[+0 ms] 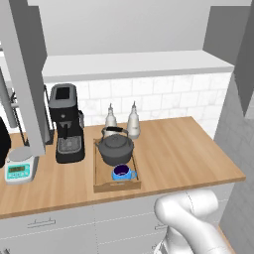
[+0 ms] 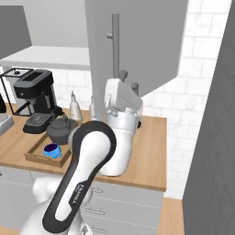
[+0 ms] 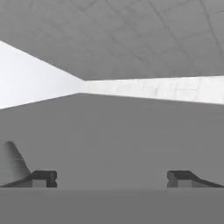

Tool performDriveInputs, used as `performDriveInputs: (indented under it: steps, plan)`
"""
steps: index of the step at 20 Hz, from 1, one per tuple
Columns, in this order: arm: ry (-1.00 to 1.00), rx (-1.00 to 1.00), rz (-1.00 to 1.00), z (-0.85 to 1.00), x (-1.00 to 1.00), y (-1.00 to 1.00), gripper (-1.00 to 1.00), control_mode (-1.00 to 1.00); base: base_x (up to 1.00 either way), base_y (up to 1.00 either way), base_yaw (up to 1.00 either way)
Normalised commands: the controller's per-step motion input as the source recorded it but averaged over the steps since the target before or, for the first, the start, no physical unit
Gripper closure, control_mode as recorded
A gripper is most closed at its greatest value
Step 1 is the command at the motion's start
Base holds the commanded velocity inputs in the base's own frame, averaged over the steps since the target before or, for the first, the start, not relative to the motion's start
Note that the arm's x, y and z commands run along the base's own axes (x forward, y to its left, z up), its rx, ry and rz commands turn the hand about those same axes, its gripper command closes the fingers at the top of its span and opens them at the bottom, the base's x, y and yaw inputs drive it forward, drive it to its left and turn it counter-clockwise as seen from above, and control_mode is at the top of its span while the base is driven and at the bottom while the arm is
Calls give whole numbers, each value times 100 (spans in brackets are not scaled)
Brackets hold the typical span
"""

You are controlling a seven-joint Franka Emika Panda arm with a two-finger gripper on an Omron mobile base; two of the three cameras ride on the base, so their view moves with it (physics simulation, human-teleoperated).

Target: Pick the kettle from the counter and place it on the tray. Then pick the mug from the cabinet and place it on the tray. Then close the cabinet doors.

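- Standing just in front of the open cabinet door [image 2: 137,36], the gripper [image 3: 112,178] has jaws spread wide, gripping nothing.
- One kettle [image 1: 115,148] and one mug [image 1: 122,172] sit on the tray [image 1: 97,168]; bare counter [image 1: 183,149] lies to their right.

black coffee machine [image 1: 66,122], two bottles [image 1: 122,120], a scale [image 1: 20,166].

A white marble-tiled backsplash [image 1: 163,94] is seen along the far wall. Pale grey drawers [image 1: 59,223] are set near, and a grey tiled wall [image 1: 238,154] stands right.
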Motion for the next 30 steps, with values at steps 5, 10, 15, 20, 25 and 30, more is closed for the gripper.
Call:
performDriveInputs:
  steps: [5, 10, 15, 20, 25, 30]
  plan:
    - [43, -32, 12, 27, 0, 32, -100, -100, 0, 0, 0]
    - [61, -33, 25, 0, 0, 37, -100, -100, 0, 0, 0]
    - [40, -20, 26, 1, 17, 47, -100, -100, 0, 0, 0]
    - [11, -6, 16, 0, 62, 43, -100, -100, 0, 0, 0]
    - [-15, -1, 5, -13, 38, 37, -100, -100, 0, 0, 0]
    - [-36, 0, -1, -26, 6, 33, -100, -100, 0, 0, 0]
